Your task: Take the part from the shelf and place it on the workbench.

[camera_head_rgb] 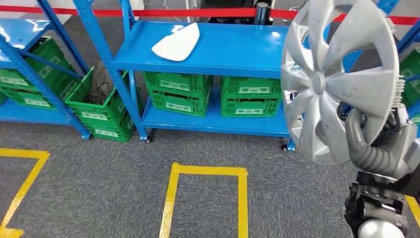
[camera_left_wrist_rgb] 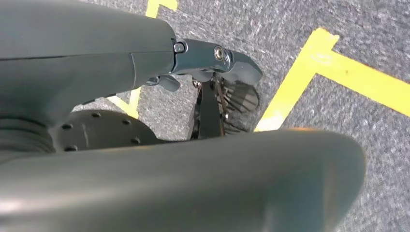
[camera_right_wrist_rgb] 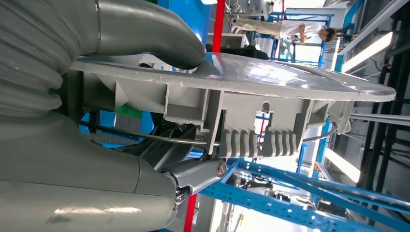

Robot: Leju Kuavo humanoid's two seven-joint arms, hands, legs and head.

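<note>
Light: bright, even overhead | Glare: shelf top, hubcap | Blur: left hand close, perhaps defocused | Backlight: windows overexposed

High head view; close wrist views

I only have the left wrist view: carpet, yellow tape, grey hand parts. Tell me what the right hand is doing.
Observer: The right hand holds a silver wheel cover up on edge, at the right of the head view.
Operator: Report how it grips.
Observer: In the right wrist view the thumb presses on the cover's face, and darker fingers reach under its ribbed back.
Operator: Say what stands ahead.
Observer: A blue shelf with a white part on its top board and green crates below.
Operator: Give me the floor.
Observer: A yellow tape rectangle lies on the grey carpet before the shelf.
</note>
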